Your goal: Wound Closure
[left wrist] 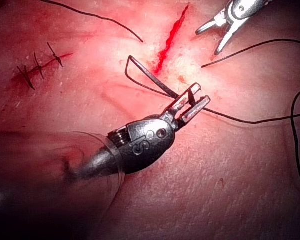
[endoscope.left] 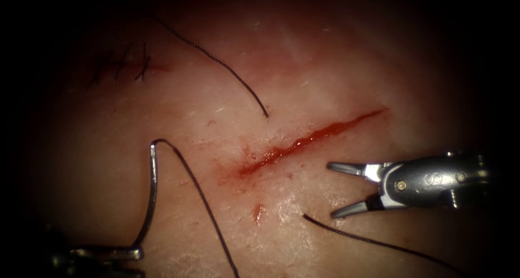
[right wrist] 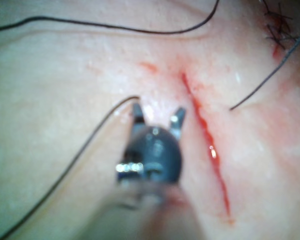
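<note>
Left gripper [endoscope.left: 116, 252] clamps the needle [endoscope.left: 151, 191] near its tip, clear of the tissue [endoscope.left: 325, 66]; right gripper [endoscope.left: 338, 191] gapes empty.

A surgical practice bench: cut tissue [endoscope.left: 303, 66], suture thread [endoscope.left: 216, 58], an older stitched wound [endoscope.left: 122, 64].

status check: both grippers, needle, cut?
Left gripper shut on needle near its tip, clear of tissue, left of cut. Right gripper open, empty, right of cut. Thread trailing.

Support: tissue [endoscope.left: 346, 56] — an open cut [endoscope.left: 303, 142] is seen in it.
Lying on it: thread [endoscope.left: 216, 58] — red fluid [endoscope.left: 258, 212].
</note>
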Robot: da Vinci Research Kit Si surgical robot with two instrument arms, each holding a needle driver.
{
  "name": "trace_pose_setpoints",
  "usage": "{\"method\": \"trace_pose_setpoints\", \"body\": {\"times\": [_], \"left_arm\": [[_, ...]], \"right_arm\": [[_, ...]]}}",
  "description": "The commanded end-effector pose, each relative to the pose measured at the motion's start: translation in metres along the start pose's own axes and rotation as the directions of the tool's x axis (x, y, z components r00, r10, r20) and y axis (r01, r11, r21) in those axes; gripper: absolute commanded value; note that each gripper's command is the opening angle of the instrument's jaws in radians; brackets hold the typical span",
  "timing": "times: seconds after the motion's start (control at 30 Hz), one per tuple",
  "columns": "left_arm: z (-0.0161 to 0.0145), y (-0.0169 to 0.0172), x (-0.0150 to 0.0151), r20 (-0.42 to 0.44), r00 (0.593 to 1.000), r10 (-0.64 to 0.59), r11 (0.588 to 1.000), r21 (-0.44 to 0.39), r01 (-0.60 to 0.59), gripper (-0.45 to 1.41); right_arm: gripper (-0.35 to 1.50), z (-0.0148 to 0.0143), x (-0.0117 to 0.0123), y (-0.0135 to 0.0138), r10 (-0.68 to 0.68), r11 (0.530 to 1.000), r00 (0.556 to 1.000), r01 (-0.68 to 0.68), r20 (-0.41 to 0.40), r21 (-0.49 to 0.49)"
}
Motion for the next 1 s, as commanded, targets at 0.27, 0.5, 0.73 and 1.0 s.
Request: {"method": "trace_pose_setpoints", "body": {"times": [0.27, 0.5, 0.73, 1.0], "left_arm": [[0.0002, -0.0010, -0.0021, 0.020, 1.000, -0.004, 0.998, 0.067, 0.003, -0.45], [0.0000, -0.0016, -0.0030, 0.025, 1.000, 0.000, 0.995, 0.097, -0.003, -0.45], [-0.0001, -0.0013, -0.0029, 0.022, 1.000, 0.002, 0.995, 0.097, -0.004, -0.45], [-0.0001, -0.0009, -0.0028, 0.020, 1.000, 0.003, 0.996, 0.094, -0.005, -0.45]], "right_arm": [[1.15, 0.0012, -0.0003, -0.0013, -0.003, 1.000, 1.000, 0.003, -0.002, 0.017], [1.13, 0.0022, 0.0001, -0.0027, -0.017, 0.998, 1.000, 0.017, -0.002, 0.053], [1.13, 0.0025, 0.0001, -0.0032, -0.024, 0.997, 0.999, 0.023, 0.021, 0.073], [1.13, 0.0026, -0.0007, -0.0031, -0.053, 0.995, 0.997, 0.049, 0.046, 0.082]]}}
